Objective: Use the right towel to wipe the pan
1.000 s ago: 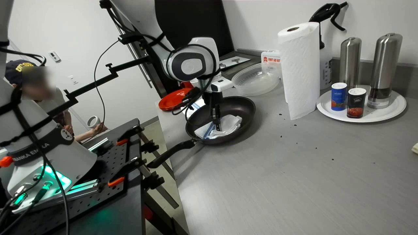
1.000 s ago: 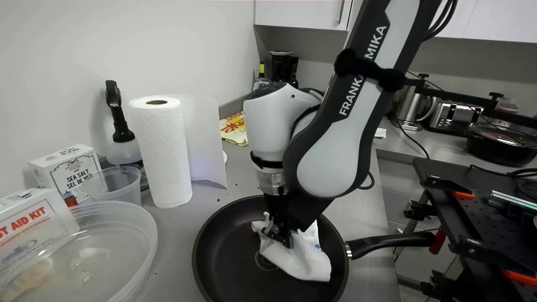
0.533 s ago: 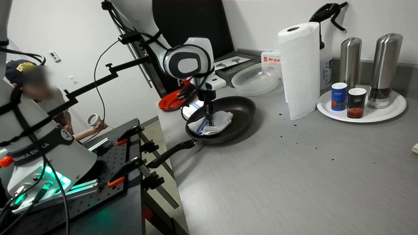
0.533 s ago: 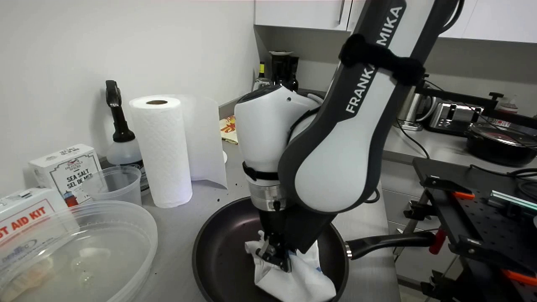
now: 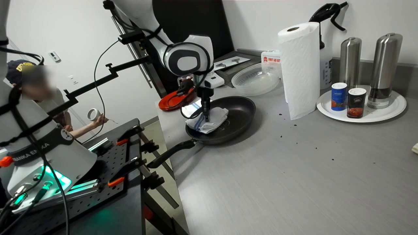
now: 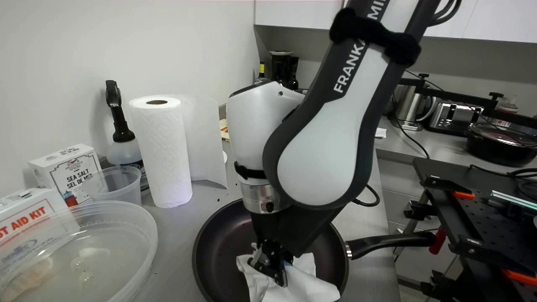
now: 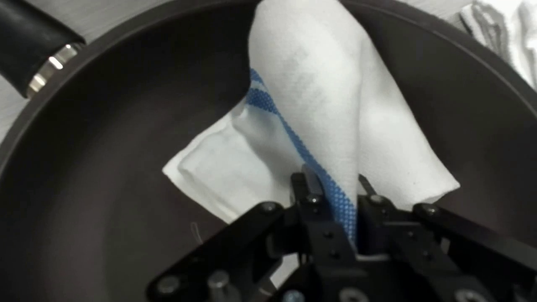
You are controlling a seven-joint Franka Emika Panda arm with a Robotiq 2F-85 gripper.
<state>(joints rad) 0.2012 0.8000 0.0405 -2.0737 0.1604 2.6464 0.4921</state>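
Observation:
The pan (image 5: 240,114) is dark grey and sits on the counter with its black handle (image 5: 173,152) over the counter edge. It also shows in an exterior view (image 6: 222,247) and in the wrist view (image 7: 105,147). The right towel (image 7: 310,54), white with blue stripes, lies bunched in the pan; it shows in both exterior views (image 5: 217,120) (image 6: 302,289). My gripper (image 7: 335,180) points down into the pan, shut on a raised fold of the towel between its fingers. The gripper also shows in both exterior views (image 5: 206,116) (image 6: 270,268). The towel's underside is hidden.
Another striped cloth (image 7: 514,37) lies beside the pan, near a red plate (image 5: 168,101). A clear plastic bowl (image 5: 256,81) and a paper-towel roll (image 5: 298,70) stand behind. A white plate (image 5: 392,112) holds shakers and small canisters. Dark crumbs dot the counter.
The gripper and the towel have slid across the pan, leftward toward the handle side in an exterior view, and toward the camera and slightly left in an exterior view. The pan has stayed put.

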